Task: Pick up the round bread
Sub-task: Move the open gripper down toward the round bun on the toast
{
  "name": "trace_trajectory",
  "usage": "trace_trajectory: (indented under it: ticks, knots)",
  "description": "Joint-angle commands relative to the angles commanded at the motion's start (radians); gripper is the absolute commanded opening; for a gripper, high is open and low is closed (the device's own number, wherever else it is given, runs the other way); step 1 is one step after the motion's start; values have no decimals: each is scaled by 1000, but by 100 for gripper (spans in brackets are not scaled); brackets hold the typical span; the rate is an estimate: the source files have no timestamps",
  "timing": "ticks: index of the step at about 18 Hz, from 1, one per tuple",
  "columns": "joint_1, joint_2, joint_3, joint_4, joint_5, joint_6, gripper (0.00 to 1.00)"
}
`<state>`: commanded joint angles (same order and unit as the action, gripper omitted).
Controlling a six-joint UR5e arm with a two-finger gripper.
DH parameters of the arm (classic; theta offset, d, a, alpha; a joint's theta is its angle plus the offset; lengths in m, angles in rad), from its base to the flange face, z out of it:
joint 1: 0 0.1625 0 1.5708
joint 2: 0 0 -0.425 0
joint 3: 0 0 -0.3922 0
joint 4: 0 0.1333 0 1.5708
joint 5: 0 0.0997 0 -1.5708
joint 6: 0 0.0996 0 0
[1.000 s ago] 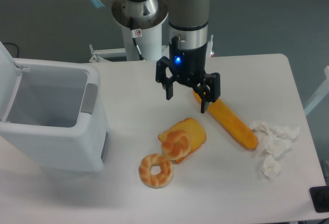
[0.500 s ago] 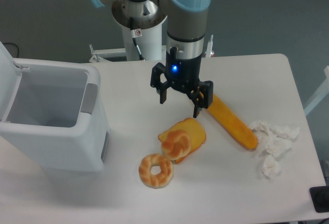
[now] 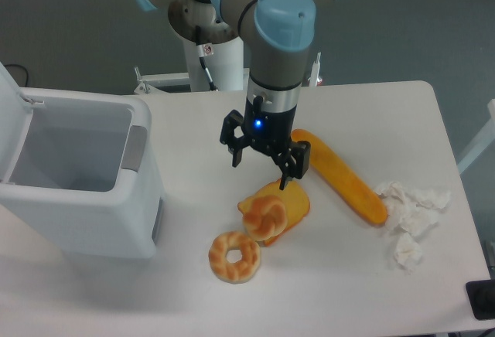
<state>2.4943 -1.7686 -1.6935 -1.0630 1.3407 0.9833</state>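
Note:
The round bread (image 3: 264,218) is a small domed bun with a golden knotted top. It rests on the front left part of a flat toast slice (image 3: 288,201) near the middle of the white table (image 3: 387,120). My gripper (image 3: 261,166) hangs open and empty above the table, just behind and well above the round bread, with its fingers spread. One fingertip (image 3: 284,181) is over the back edge of the toast. The ring bread (image 3: 234,257) with a hole lies in front of the round bread.
A long orange baguette (image 3: 340,175) lies to the right of my gripper. Crumpled white paper (image 3: 410,213) sits at the right. A white bin (image 3: 73,175) with an open lid stands at the left. The arm's base (image 3: 209,43) is at the back.
My gripper has moved mostly down and a little left, from beside the baguette to just behind the round bread, and has turned a little. It stays open. The breads have not moved.

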Motion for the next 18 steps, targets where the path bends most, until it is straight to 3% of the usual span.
trace_trajectory:
  ticks: [13, 18]
  knots:
    - [3, -51, -57, -2, 11, 5, 100]
    - [0, -100, -72, 3, 107, 3, 100]
